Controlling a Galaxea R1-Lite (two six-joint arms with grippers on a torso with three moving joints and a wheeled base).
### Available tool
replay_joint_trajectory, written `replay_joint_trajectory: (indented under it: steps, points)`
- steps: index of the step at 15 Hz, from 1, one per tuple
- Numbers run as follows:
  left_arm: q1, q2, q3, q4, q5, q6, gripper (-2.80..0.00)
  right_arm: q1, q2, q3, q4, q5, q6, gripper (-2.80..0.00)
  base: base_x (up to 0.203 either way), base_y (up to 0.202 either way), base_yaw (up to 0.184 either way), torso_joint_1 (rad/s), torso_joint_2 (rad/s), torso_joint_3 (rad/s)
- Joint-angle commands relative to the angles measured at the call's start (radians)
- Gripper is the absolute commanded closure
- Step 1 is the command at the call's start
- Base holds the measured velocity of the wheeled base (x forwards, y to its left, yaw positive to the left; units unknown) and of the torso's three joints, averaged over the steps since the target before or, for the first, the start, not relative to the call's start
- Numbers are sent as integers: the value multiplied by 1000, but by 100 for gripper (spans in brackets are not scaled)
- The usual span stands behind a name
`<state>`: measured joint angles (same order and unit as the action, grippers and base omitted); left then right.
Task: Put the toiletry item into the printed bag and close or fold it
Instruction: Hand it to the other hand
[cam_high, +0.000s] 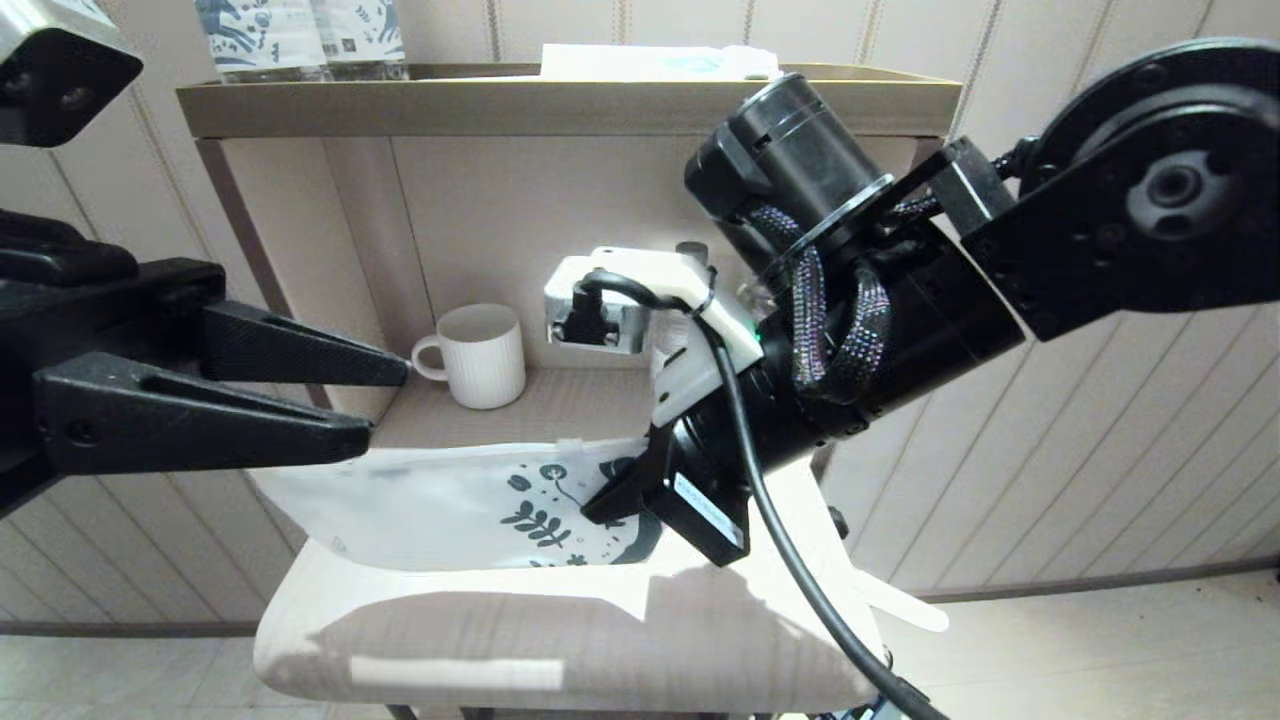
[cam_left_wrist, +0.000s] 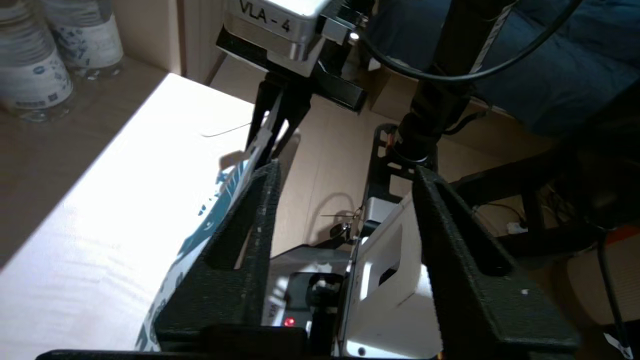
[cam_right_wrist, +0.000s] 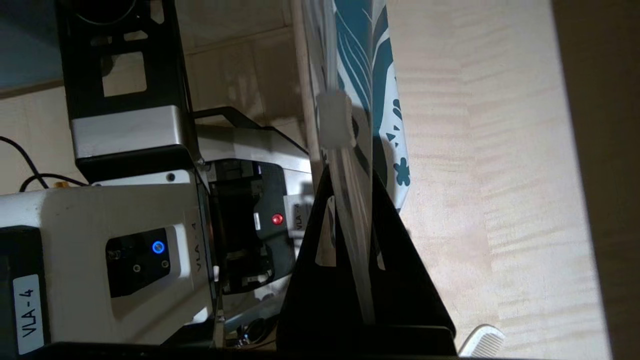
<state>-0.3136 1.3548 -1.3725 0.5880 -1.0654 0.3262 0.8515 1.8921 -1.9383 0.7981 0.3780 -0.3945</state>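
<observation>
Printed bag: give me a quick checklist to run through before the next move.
1. Right gripper clamped on the printed bag at its leaf-print end: ok.
2. Left gripper open at the bag's plain end: ok.
3. Bag edge between the left gripper's fingers: not ok. In the left wrist view it seems to run beside one finger, not in the gap.
4. Toiletry item inside the bag: not ok. It lies on the table, outside the bag, near the right gripper.
5. Bag mouth open enough to take the item: cannot tell.
</observation>
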Motion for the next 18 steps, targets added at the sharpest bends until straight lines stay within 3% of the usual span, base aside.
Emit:
replay_joint_trajectory:
  steps: [1,6,8,18]
  points:
    - [-3,38,-33,15,19,4,-280,-5,5,1,0,40,2,0,0,0,0,0,0,0]
    - [-33,75,-34,9,28,18,-280,-3,19,1,-88,187,43,0,0,0,0,0,0,0]
    - [-50,89,-23,8,20,50,-280,-5,18,1,-88,201,43,0,0,0,0,0,0,0]
    - [-95,168,-10,-80,15,58,-280,-19,16,5,-88,243,59,0,0,0,0,0,0,0]
